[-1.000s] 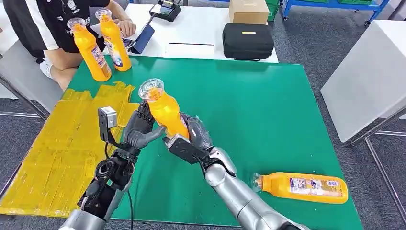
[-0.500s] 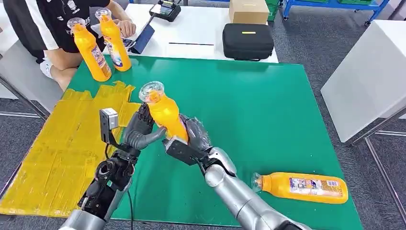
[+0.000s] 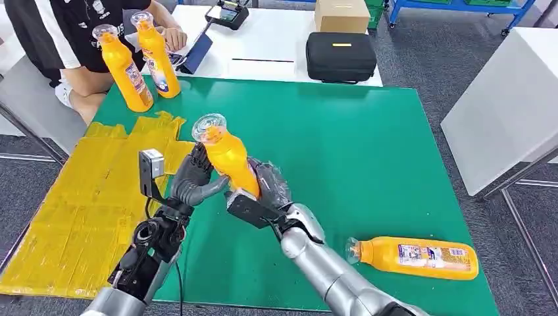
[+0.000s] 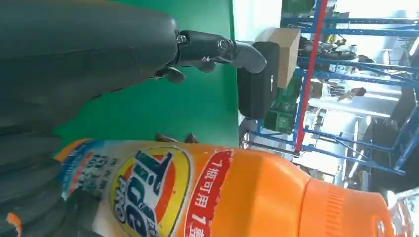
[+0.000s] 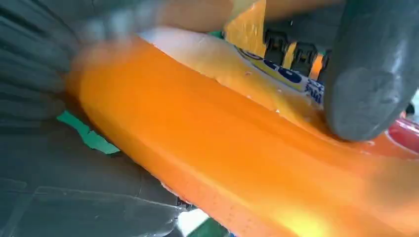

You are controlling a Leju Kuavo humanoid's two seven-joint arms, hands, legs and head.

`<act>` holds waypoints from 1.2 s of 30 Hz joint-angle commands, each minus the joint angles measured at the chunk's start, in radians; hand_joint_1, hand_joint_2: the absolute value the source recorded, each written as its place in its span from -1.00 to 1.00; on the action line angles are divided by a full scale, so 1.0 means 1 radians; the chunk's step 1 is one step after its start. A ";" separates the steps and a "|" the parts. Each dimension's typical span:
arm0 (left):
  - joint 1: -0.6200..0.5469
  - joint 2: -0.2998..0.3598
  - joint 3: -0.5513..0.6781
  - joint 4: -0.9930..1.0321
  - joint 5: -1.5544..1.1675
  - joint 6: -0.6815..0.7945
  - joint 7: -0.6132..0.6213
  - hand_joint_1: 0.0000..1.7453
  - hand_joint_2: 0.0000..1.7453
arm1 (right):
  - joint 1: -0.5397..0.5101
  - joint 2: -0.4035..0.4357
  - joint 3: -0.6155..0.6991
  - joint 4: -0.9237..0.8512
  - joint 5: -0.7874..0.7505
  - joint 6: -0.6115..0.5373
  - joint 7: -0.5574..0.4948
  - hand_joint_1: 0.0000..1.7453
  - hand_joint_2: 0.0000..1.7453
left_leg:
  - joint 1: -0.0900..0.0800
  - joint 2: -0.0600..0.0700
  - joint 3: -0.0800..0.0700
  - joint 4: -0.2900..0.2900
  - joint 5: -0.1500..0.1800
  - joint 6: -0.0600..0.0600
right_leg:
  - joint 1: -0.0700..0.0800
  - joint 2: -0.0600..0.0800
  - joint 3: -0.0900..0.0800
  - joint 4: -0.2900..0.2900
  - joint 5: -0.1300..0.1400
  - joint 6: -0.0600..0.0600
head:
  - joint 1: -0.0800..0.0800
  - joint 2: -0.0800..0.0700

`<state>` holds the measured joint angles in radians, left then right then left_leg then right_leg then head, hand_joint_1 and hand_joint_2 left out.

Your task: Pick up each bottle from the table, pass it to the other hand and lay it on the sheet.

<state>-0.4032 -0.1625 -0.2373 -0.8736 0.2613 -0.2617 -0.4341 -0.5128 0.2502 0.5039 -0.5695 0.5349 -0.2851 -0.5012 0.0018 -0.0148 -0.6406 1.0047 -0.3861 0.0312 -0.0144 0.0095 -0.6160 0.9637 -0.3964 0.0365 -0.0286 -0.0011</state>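
An orange detergent bottle (image 3: 227, 158) is held upright and tilted above the green table (image 3: 368, 151), near the edge of the yellow sheet (image 3: 72, 204). My right hand (image 3: 263, 191) grips its lower body, and its thumb (image 5: 370, 74) presses on the label side. My left hand (image 3: 191, 181) cups the bottle (image 4: 247, 197) from the other side. Its thumb lies against the bottle, and its fingers stand off with green showing between. A second bottle (image 3: 414, 257) lies on its side at the table's near right. Two more bottles (image 3: 125, 69) (image 3: 156, 56) stand at the far left corner.
A person (image 3: 66, 33) in a dark shirt sits past the far left corner, close to the standing bottles. Behind the green table a white table carries a black case (image 3: 340, 56) and a cardboard box (image 3: 341, 14). Another white table (image 3: 507, 99) stands to the right.
The held bottle and both hands have drifted very slightly down. The left hand stays against the bottle. Nothing else has moved.
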 commanded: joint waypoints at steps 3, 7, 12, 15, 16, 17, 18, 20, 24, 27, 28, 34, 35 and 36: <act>-0.111 -0.019 0.008 0.080 -0.010 0.022 0.007 -1.00 1.00 | -0.035 -0.049 -0.005 0.005 0.053 -0.217 0.061 1.00 1.00 | 0.000 -0.002 0.004 0.001 -0.002 -0.001 | 0.000 -0.004 0.005 0.001 -0.003 -0.001 | 0.000 0.000; -0.107 -0.026 0.011 0.073 -0.021 0.024 0.015 -1.00 1.00 | -0.026 -0.032 -0.019 0.013 0.085 -0.217 0.095 1.00 1.00 | 0.000 -0.001 0.006 0.001 -0.003 -0.002 | 0.000 -0.003 0.007 0.001 -0.004 -0.002 | 0.000 0.000; -0.100 -0.026 0.021 0.063 -0.032 0.029 0.014 -1.00 1.00 | -0.042 -0.028 -0.061 0.035 0.127 -0.241 0.149 1.00 1.00 | 0.000 0.000 0.008 0.001 -0.005 -0.003 | 0.001 -0.003 0.008 0.002 -0.005 -0.003 | 0.000 0.000; -0.100 -0.027 0.024 0.059 -0.036 0.028 0.018 -1.00 1.00 | -0.047 -0.032 -0.088 0.038 0.133 -0.243 0.157 1.00 1.00 | 0.000 0.000 0.007 0.001 -0.005 -0.002 | 0.001 -0.002 0.008 0.002 -0.005 -0.002 | 0.000 0.000; -0.101 -0.029 0.025 0.061 -0.038 0.028 0.020 -1.00 1.00 | -0.048 -0.032 -0.098 0.040 0.140 -0.245 0.164 1.00 1.00 | 0.000 0.001 0.008 0.002 -0.005 -0.002 | 0.000 -0.002 0.008 0.002 -0.005 -0.002 | 0.000 0.000; -0.104 -0.030 0.025 0.065 -0.039 0.028 0.020 -1.00 1.00 | -0.050 -0.033 -0.103 0.044 0.148 -0.243 0.172 1.00 1.00 | 0.000 0.000 0.008 0.002 -0.005 -0.002 | 0.000 -0.003 0.008 0.002 -0.005 -0.002 | 0.000 0.000; -0.106 -0.031 0.026 0.069 -0.039 0.027 0.020 -1.00 1.00 | -0.052 -0.033 -0.108 0.052 0.158 -0.240 0.185 1.00 1.00 | 0.000 0.000 0.007 0.002 -0.004 -0.002 | 0.000 -0.003 0.007 0.002 -0.004 -0.002 | 0.000 0.000; -0.108 -0.033 0.027 0.073 -0.040 0.027 0.020 -1.00 1.00 | -0.059 -0.032 -0.116 0.071 0.185 -0.240 0.217 1.00 1.00 | 0.000 0.000 0.007 0.002 -0.005 -0.002 | 0.000 -0.003 0.008 0.002 -0.005 -0.002 | 0.000 0.000; -0.104 -0.036 0.030 0.069 -0.041 0.031 0.023 -1.00 1.00 | -0.084 -0.029 -0.157 0.112 0.203 -0.260 0.260 1.00 1.00 | -0.001 0.001 0.007 0.001 -0.004 -0.002 | 0.000 -0.001 0.007 0.002 -0.004 -0.002 | 0.000 0.000; -0.101 -0.038 0.031 0.060 -0.042 0.033 0.027 -1.00 1.00 | -0.105 -0.030 -0.182 0.129 0.197 -0.246 0.264 1.00 1.00 | 0.000 0.000 0.004 0.001 -0.003 -0.002 | 0.000 -0.001 0.005 0.001 -0.003 -0.001 | 0.000 0.000; -0.101 -0.038 0.031 0.060 -0.042 0.033 0.027 -1.00 1.00 | -0.105 -0.030 -0.182 0.129 0.197 -0.246 0.264 1.00 1.00 | -0.001 0.001 0.006 0.001 -0.004 -0.002 | 0.000 -0.001 0.006 0.002 -0.004 -0.002 | 0.000 0.000; -0.099 -0.041 0.031 0.055 -0.040 0.032 0.030 -1.00 1.00 | -0.113 -0.018 -0.178 0.145 0.208 -0.235 0.270 1.00 1.00 | 0.000 0.000 0.002 0.000 -0.001 -0.001 | 0.000 -0.001 0.003 0.000 -0.001 -0.001 | 0.000 0.000; -0.099 -0.043 0.030 0.055 -0.040 0.030 0.031 -1.00 1.00 | -0.114 -0.011 -0.175 0.149 0.212 -0.233 0.272 1.00 1.00 | 0.000 0.001 0.004 0.000 -0.002 -0.002 | 0.000 0.000 0.004 0.001 -0.002 -0.001 | 0.000 0.000; -0.099 -0.043 0.030 0.055 -0.040 0.030 0.031 -1.00 1.00 | -0.114 -0.011 -0.175 0.149 0.212 -0.233 0.272 1.00 1.00 | 0.000 0.002 0.006 0.001 -0.004 -0.002 | 0.000 0.000 0.006 0.002 -0.003 -0.002 | 0.000 0.000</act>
<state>-0.4607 -0.2064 -0.2235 -0.8595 0.2213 -0.2296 -0.4139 -0.5641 0.2220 0.3536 -0.5154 0.7343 -0.5310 -0.2388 0.0018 -0.0152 -0.6411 1.0047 -0.3861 0.0312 -0.0143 0.0093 -0.6157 0.9638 -0.3961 0.0368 -0.0282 -0.0011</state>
